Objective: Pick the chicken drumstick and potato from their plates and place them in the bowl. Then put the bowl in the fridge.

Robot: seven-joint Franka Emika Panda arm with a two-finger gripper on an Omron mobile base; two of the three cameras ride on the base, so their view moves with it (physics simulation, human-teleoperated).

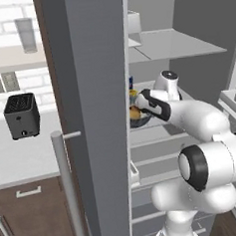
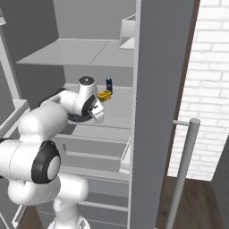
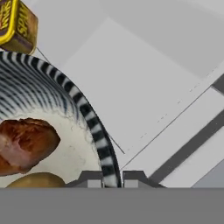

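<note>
Potato (image 3: pixel 37 180) and drumstick (image 3: pixel 26 144) in bowl (image 3: pixel 85 109)

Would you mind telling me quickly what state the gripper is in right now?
Gripper: closed on the rim of the bowl, which holds the chicken drumstick and the potato, over a shelf inside the fridge.

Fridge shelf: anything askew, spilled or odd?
Nothing stands out. The bowl is held level above the fridge shelf, drumstick and potato inside, nothing spilled. The gripper is shut on its rim; a yellow tin stands upright behind.
</note>
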